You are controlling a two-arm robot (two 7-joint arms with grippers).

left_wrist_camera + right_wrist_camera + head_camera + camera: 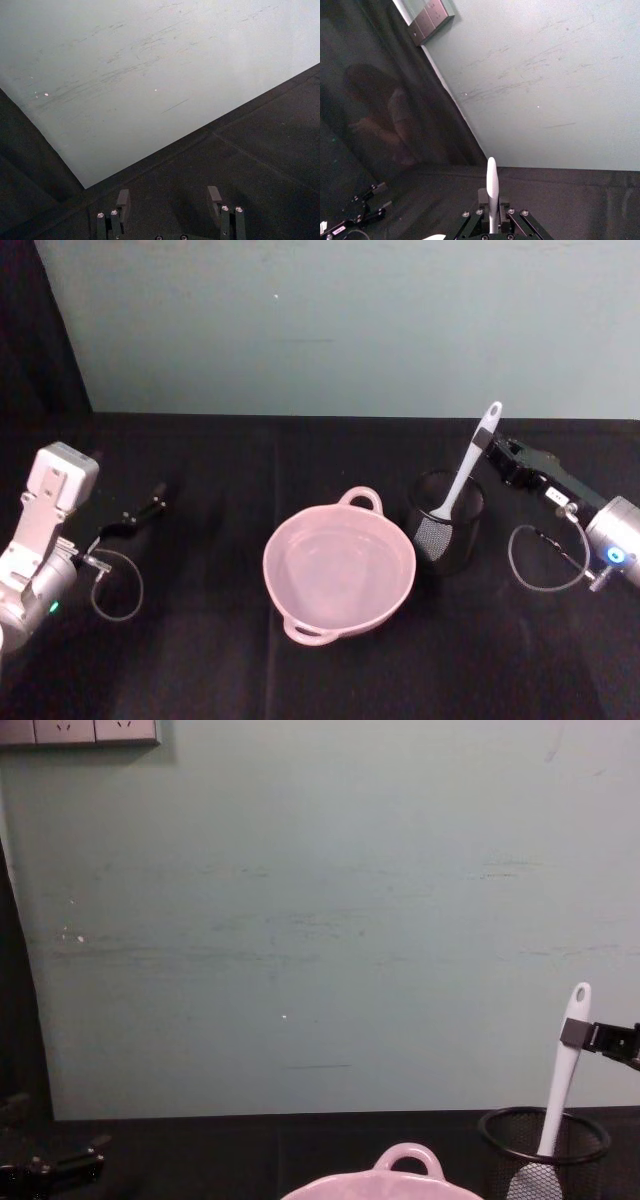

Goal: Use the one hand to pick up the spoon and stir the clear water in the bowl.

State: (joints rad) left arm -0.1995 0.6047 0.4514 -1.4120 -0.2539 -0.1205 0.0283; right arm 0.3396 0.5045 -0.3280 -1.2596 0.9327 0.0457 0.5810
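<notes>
The white spoon point(465, 475) stands tilted in a black mesh cup point(450, 535), its blade down inside the mesh. My right gripper point(487, 443) is shut on the spoon's handle just below the hole end. The chest view shows its fingers clamped across the handle of the spoon point(560, 1090). In the right wrist view the spoon point(491, 192) rises between the fingers. The pale pink bowl point(300, 625) holding clear water sits at the table's middle, left of the cup. My left gripper point(158, 495) rests open at the far left, with nothing between its fingers point(122, 200).
A pale green wall point(320, 920) stands close behind the black table. Wall sockets point(80, 730) sit high at the left. Cables loop beside both wrists. Open black cloth lies between the bowl and the left arm.
</notes>
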